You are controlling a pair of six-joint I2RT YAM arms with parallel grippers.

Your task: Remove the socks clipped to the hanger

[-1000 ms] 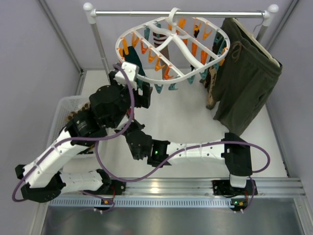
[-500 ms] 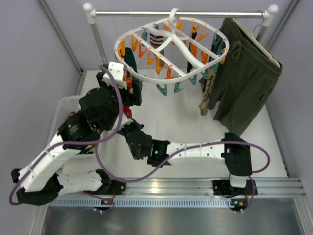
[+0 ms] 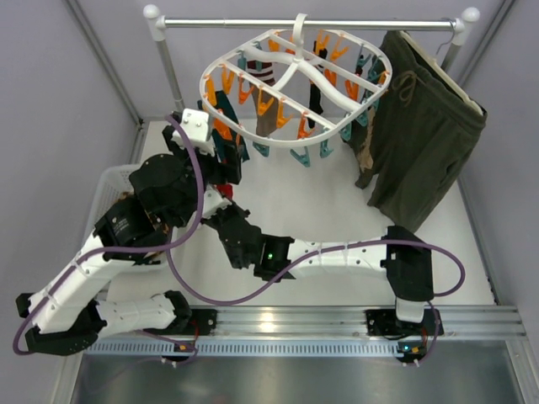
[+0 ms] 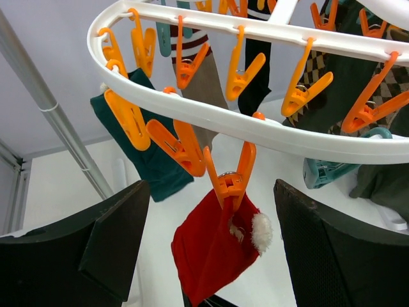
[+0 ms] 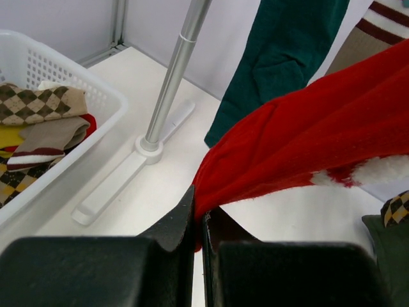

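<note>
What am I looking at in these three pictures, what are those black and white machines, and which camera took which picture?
Those are two robot arms bolted at the near edge of a white table. The wide picture comes from a fixed camera above and behind them. The other two come from a small camera on each wrist.

A round white hanger full of clips hangs from a rail, beside green shorts. The right end effector is shut on the lower end of a red sock, which an orange clip holds on the hanger. The left end effector is open, with its two dark fingers on either side of that sock, gripping nothing. A white basket on the left holds several socks.
</note>
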